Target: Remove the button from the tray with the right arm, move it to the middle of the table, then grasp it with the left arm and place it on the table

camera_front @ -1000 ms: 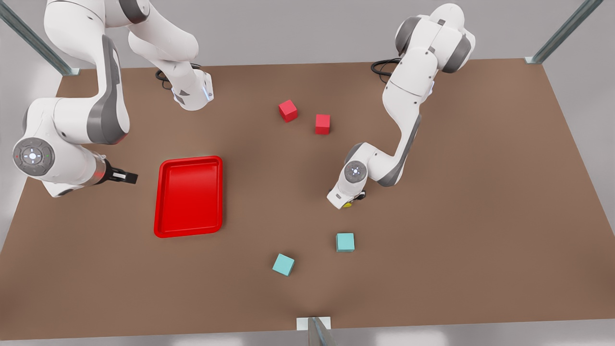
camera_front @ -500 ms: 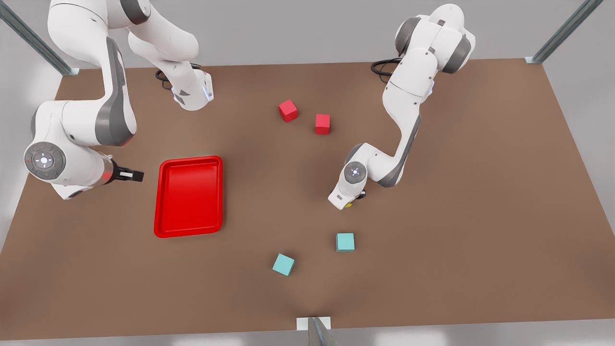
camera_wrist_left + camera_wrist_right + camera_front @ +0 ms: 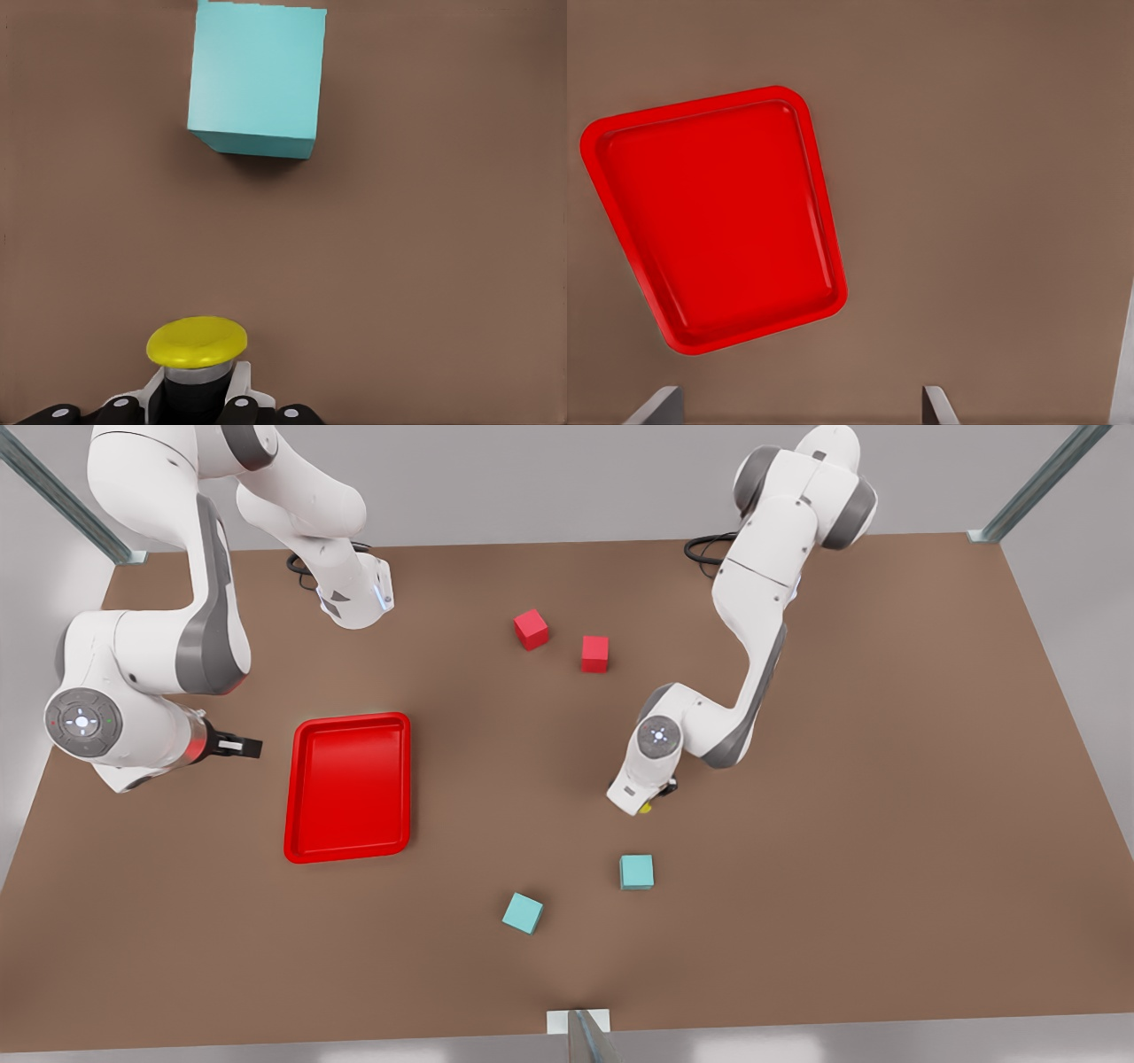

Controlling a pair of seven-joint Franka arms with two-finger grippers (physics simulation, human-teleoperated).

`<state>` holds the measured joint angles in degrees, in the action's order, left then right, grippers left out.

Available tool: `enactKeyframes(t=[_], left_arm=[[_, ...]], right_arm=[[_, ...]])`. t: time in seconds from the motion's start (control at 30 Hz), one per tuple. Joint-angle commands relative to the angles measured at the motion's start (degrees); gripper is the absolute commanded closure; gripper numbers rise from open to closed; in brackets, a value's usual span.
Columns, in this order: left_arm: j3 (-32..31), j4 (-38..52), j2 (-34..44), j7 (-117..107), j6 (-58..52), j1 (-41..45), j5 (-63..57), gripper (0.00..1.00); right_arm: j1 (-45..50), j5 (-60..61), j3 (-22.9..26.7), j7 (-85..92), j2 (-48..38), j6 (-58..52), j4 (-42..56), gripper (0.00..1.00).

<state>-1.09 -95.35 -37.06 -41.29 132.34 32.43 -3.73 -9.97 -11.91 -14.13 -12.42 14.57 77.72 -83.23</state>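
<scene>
Left claw low over the middle of the worktop, toward the front view's right, clenched on the button. In the left wrist view, claw closed against both sides of the small black and grey body, with the round yellow cap of the button standing free in front of the fingers. Cannot tell whether the base of the button already touches the brown surface or hangs just above it. Close beyond the button, apart from it, a teal cube, the same teal cube toward the near edge in the front view. A second teal cube further to the front view's left and nearer to the camera. On the far side of the left claw, two red cubes near each other, not touching.

Right claw waiting at the front view's left, above the worktop just beside the red tray, pointing toward it. Released: in the right wrist view, fingertips wide apart, right claw with nothing between them. Tray lying flat in front of this claw, with bare red floor inside the raised rim.
</scene>
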Motion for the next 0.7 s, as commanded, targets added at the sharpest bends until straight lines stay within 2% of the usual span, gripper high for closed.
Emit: enactKeyframes(t=[0.0,0.03,0.07,0.13,0.2,0.33,0.47,0.67], left_arm=[[0.9,1.9,0.3,-40.8,-1.5,0.3,-4.6,0.65],[1.0,2.4,0.2,-54.7,-1.6,0.3,-8.9,0.65],[1.7,2.7,0.2,-76.1,-4.4,0.8,-19.9,0.65],[1.6,2.9,-0.3,-94.4,-14.6,1.0,-30.5,0.64],[1.8,6.7,-1.1,-108.3,-26.9,2.8,-34.9,0.64],[2.1,6.8,-2.0,-126.0,-49.5,3.1,-45.7,0.64],[2.1,6.4,-3.3,-133.3,-55.3,3.2,-51.0,0.64],[2.5,6.4,-9.8,-137.6,-54.8,2.2,-58.0,0.65]], right_arm=[[0.0,0.0,0.0,0.8,-0.1,-0.1,0.1,0.00],[-0.1,0.0,0.0,0.8,-0.1,-0.1,0.1,0.00],[-0.1,0.0,0.0,0.8,-0.1,-0.1,0.1,0.00],[0.0,0.0,0.0,0.8,-0.1,-0.1,0.1,0.00],[0.0,0.0,0.0,0.8,-0.1,-0.1,0.1,0.00],[0.1,0.0,0.0,0.8,-0.1,-0.1,0.1,0.00],[0.1,0.0,0.0,0.8,-0.1,-0.1,0.1,0.00],[0.0,-0.1,0.0,0.8,-0.1,0.0,0.1,0.00]])
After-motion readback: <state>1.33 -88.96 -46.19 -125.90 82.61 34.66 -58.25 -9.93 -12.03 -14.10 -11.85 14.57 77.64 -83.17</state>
